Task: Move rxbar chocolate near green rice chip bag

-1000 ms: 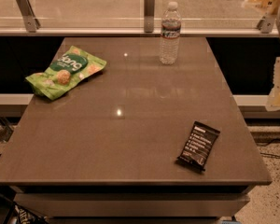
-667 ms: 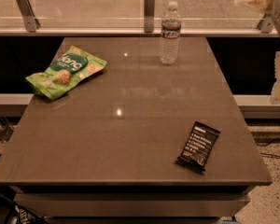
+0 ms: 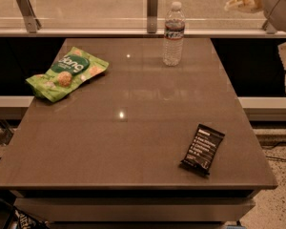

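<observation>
Pale gripper (image 3: 241,3) hangs at upper right, its state unclear, well apart from the rxbar chocolate (image 3: 203,149).

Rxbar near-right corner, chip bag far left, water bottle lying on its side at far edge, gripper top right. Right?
No: the water bottle stands upright, per the camera view. The rxbar chocolate, green rice chip bag and top-right gripper are as stated.

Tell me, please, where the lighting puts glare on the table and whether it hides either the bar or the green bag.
Camera view: warm, dim light; two small bright glints on the table, one mid-table, one toward the far edge. Neither touches the rxbar chocolate or the green rice chip bag, both evenly lit. The gripper shows pale at the top right corner.
</observation>
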Motion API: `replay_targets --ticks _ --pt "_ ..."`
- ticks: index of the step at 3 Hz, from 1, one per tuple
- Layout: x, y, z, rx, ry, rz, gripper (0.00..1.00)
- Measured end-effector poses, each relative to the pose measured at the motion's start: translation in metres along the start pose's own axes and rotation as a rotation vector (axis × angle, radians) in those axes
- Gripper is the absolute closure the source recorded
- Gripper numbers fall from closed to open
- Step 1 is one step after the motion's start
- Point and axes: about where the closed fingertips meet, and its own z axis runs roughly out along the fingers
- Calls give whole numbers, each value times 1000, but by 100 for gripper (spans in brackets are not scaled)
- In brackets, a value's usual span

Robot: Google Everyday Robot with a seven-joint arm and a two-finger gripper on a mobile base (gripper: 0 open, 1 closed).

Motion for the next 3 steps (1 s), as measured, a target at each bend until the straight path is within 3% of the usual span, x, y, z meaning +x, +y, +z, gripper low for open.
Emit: replay_targets --ticks 1,3 --pt "0 0 0 0 0 0 0" --pt "-21 0 0 28 -19 -75 0"
